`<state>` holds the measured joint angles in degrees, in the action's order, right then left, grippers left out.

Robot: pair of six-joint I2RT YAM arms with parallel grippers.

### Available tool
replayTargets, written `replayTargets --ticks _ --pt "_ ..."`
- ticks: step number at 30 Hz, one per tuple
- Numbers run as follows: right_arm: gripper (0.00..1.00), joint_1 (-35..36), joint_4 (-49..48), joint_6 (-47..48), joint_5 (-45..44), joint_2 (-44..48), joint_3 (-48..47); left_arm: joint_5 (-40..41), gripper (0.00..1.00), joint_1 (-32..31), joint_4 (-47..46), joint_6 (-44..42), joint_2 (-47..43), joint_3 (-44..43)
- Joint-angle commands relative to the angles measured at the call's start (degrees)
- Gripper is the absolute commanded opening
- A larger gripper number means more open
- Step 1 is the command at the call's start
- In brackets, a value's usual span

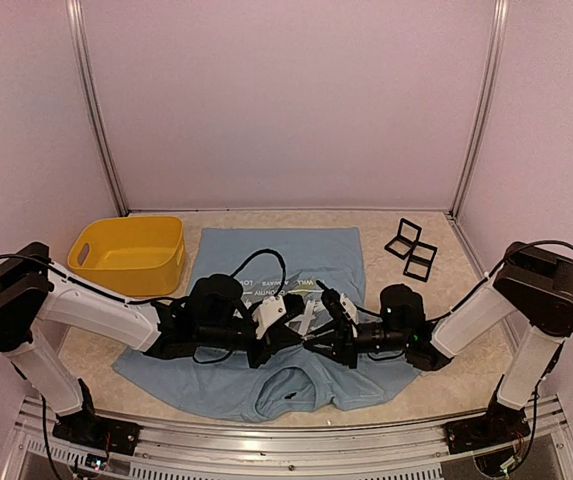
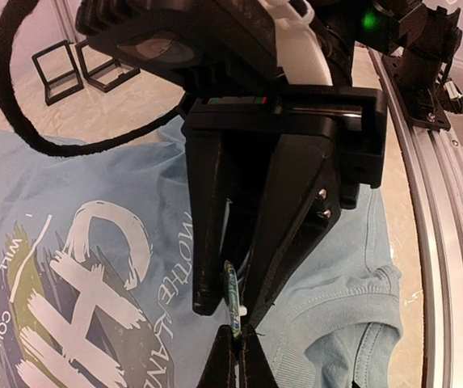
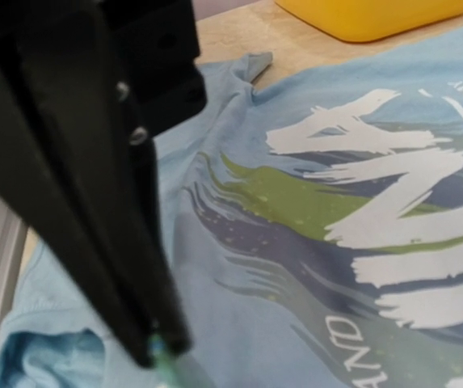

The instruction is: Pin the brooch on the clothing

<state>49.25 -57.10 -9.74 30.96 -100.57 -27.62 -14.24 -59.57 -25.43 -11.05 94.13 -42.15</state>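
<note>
Shut tight, the left gripper pointed its tips sideways and down at the lower end of the brooch. Whether it actually pinched the pin I could not tell. The right gripper reached in nearly level from the side, its black fingers drawn narrow around that brooch, a small, thin, blue-green piece seen edge-on between them. Both met just over the T-shirt, close to the neck opening and beside the print.

The brooch looked light and rigid, probably smooth, so it might twist or slip between flat pads. Its pin was too small to make out, and I judged it thin and easy to bend. The safest hold seemed to be across the flat body, leaving the pin free.

The T-shirt lay spread on the speckled beige table, collar toward the arms. It was a soft, limp, light blue knit with shallow wrinkles and a stitched neckband. It would likely bunch or lift under a pin rather than resist it, so it would need holding down or gathering into a fold. The white brush-stroke lettering and yellow-green streak looked like a printed layer, probably stiffer than the plain cloth beside it.

A glossy yellow bin and two black frames stood well apart.
</note>
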Motion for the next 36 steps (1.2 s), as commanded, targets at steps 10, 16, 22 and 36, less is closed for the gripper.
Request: replayTargets --ticks 10,16,22,36 --pt "0.48 -2.9 9.3 6.9 2.9 8.2 0.8 7.7 0.00 -2.0 2.5 -3.2 -1.4 1.2" --pt "0.48 -4.4 16.4 7.9 -2.7 15.3 3.2 21.8 0.00 -6.8 3.8 -10.1 1.7 -0.3" --pt "0.47 -4.5 19.8 5.5 -12.1 17.0 3.4 29.5 0.01 -15.4 15.5 -18.0 10.3 -8.0" --pt "0.00 -5.3 57.3 -17.0 -44.8 20.3 -7.3 11.8 0.68 -10.3 29.7 -5.9 -0.6 -14.4"
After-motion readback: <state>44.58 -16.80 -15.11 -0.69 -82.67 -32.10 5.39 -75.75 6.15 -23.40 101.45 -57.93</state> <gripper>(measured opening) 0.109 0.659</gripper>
